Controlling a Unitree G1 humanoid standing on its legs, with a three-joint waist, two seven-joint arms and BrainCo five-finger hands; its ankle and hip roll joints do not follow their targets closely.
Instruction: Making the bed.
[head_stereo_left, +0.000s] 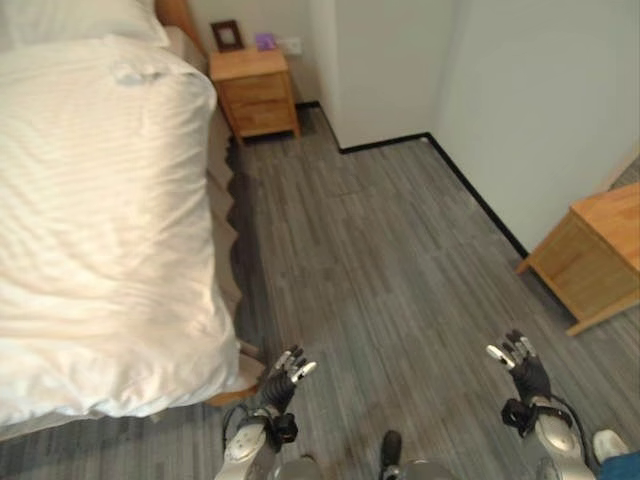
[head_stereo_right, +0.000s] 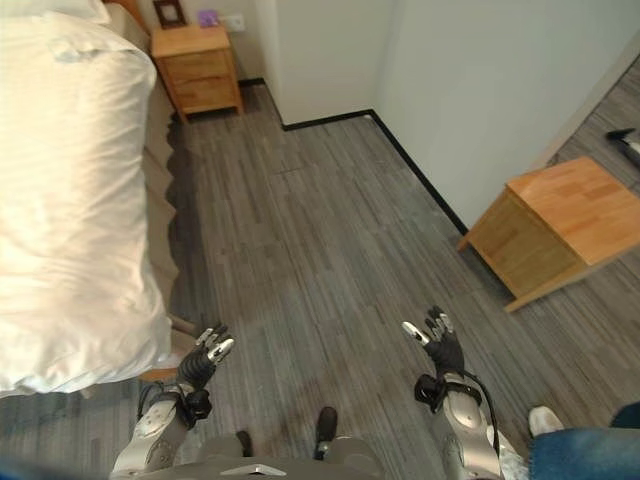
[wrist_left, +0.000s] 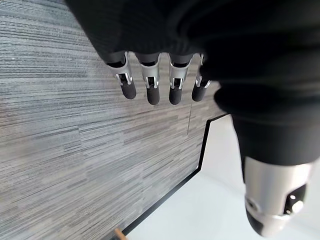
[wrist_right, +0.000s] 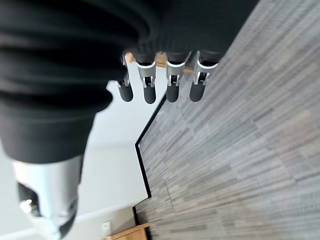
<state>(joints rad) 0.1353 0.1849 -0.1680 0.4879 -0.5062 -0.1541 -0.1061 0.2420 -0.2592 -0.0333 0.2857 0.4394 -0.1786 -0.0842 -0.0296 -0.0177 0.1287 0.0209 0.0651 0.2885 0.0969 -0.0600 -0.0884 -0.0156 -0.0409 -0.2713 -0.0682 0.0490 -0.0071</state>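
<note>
robot hands open beside bed

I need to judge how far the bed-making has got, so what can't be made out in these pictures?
- White duvet: its far side is cut off by the left edge of both eye views.
- Pillow: cropped by the top edge.
- Small items on the nightstand: too small to identify.
- Left hand and right hand: both open over the floor, touching nothing.
</note>
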